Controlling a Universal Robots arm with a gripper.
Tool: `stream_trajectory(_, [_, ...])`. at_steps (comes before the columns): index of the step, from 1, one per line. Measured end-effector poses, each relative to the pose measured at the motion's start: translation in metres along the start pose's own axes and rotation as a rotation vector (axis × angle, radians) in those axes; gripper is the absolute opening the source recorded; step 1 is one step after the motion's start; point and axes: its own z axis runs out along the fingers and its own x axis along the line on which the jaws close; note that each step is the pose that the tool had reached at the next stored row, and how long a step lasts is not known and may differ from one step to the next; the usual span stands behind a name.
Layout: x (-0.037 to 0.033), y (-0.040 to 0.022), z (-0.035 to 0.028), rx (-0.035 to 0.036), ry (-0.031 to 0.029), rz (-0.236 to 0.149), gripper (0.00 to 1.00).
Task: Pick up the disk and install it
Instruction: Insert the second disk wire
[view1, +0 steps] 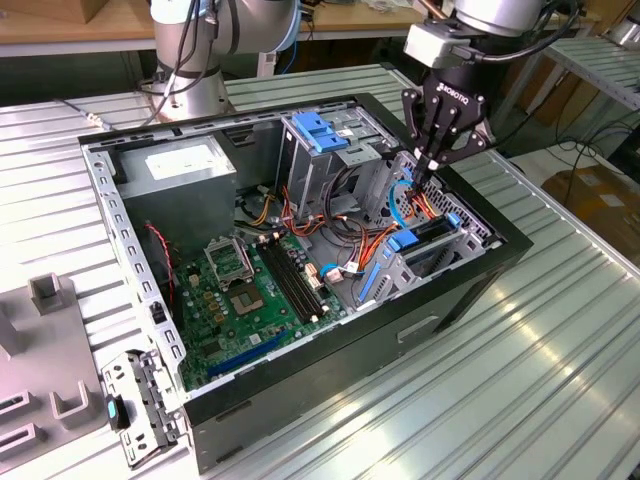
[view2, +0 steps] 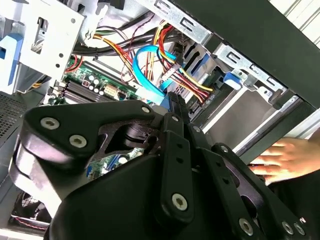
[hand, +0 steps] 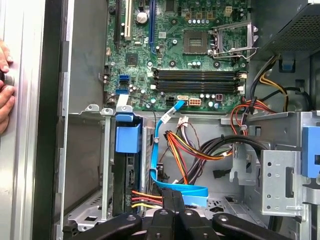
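While the arm hangs over an open computer case lying on its side on a ribbed metal table, its black gripper points down into the drive cage at the exterior view's right end of the case. The jaws are clenched together with no gap between the fingers. Their tips sit right against a flat blue cable that loops up from the cage floor towards the motherboard. Whether the cable is pinched between them or only touched cannot be told.

The disk stands on edge inside the cage, a dark slab slotted between metal walls, with a blue plastic tab at its end. It lies just beside the gripper and is not held by it. Red, yellow and orange wires run from the disk's side towards the fingertips.

In both wrist views, a person's hand shows at the edge of the picture, beyond the black wall of the case. A grey power supply fills the far corner of the case, well apart from the gripper.
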Motion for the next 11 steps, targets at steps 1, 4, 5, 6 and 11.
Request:
stream_trajectory(1, [0.0, 0.0, 0.0, -0.0001, 0.0011, 0.0, 0.11])
stream_trajectory(4, [0.0, -0.0001, 0.0, -0.0007, 0.0252, 0.001, 0.11])
stream_trajectory(5, [-0.0001, 0.0, 0.0, -0.0011, 0.0374, 0.002, 0.11])
stream_trajectory(6, [-0.0002, 0.0, -0.0001, -0.0015, 0.0505, 0.002, 0.17])
stream_trajectory(11, [-0.0011, 0.0, -0.0002, -0.0031, 0.1062, 0.005, 0.18])
